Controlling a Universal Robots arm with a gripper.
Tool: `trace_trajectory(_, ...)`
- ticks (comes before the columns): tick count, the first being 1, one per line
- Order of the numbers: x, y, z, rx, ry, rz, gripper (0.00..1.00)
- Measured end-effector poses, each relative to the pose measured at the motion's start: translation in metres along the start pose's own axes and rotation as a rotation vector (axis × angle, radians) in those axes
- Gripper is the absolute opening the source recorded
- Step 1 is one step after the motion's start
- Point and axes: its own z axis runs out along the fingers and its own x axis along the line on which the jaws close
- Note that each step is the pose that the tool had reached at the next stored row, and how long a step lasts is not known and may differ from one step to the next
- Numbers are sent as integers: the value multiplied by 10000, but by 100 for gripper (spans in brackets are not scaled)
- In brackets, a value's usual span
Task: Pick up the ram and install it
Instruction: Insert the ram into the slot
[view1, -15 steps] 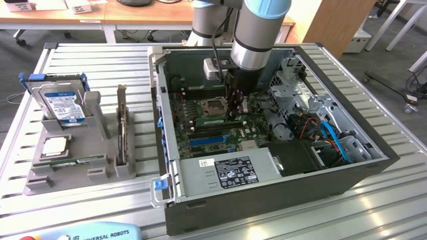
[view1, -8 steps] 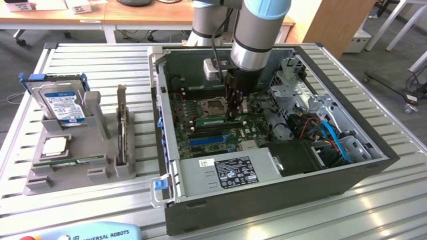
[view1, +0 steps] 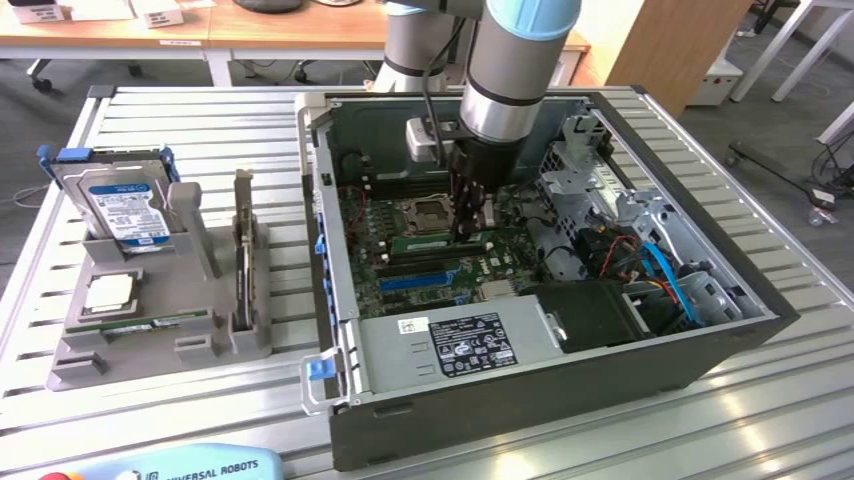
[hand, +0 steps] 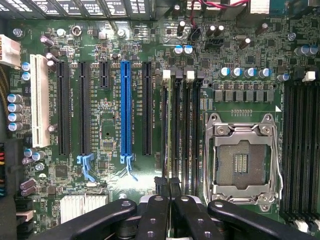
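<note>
Clenched, the gripper (view1: 467, 232) meets one end of the ram (view1: 424, 243), which runs toward nine o'clock in the exterior view. Press straight down, gently, holding it upright and level.

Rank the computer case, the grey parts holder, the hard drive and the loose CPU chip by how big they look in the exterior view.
1. computer case
2. grey parts holder
3. hard drive
4. CPU chip
The gaps are wide, so nearness to the camera does not change the order.
</note>
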Motion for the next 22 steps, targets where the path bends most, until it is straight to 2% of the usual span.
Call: trace_trajectory(22, 0, 0, 31, 0, 0, 1, 12)
